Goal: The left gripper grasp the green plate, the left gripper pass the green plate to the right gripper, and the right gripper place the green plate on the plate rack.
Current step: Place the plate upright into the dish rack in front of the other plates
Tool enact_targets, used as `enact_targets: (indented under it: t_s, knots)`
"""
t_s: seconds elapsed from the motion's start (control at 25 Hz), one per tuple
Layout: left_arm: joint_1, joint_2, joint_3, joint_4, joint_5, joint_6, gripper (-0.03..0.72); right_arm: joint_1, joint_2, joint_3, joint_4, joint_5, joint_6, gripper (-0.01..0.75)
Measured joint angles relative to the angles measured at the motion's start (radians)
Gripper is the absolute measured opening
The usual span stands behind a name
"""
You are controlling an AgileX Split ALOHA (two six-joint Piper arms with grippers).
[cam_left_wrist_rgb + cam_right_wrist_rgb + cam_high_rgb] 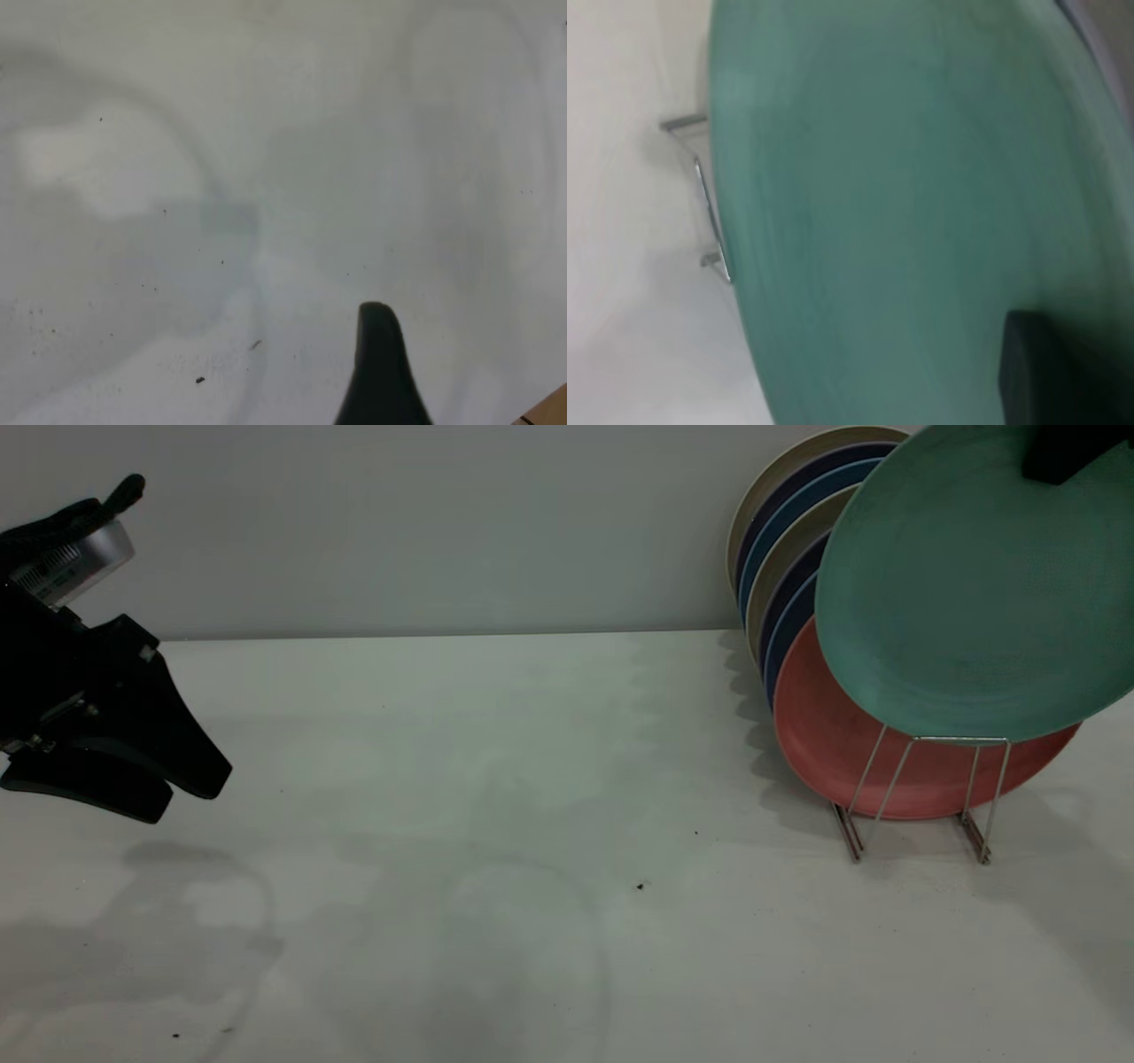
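1. The white table (496,797) spread under everything.
2. The green plate (966,593) hung tilted above the plate rack (921,797), in front of the pink plate (850,762).
3. The right gripper (1059,456) was clamped on its upper rim.
4. The left gripper (190,788) hovered far left, jaws open.

The green plate (966,593) hangs tilted above the plate rack (921,797), gripped at its upper edge by the right tool (1059,456), which is mostly out of frame. In the rack stand a salmon-pink plate (842,753) and several blue and beige plates (784,540). The left tool (168,784) hovers over the surface (496,824) at the far left, jaws open.
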Motion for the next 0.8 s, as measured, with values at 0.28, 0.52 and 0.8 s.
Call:
enact_targets:
  t_s: [0.28, 0.52, 0.8]
  knots:
    - [0.000, 0.000, 0.000, 0.000, -0.001, 0.000, 0.554, 0.000, 0.000, 0.000, 0.043, 0.021, 0.000, 0.146]
    - [0.000, 0.000, 0.000, -0.001, -0.005, 0.000, 0.554, 0.000, 0.000, 0.000, 0.052, 0.040, 0.001, 0.168]
    - [0.000, 0.000, 0.000, -0.001, -0.005, 0.000, 0.536, 0.000, 0.000, 0.000, 0.073, 0.057, 0.002, 0.196]
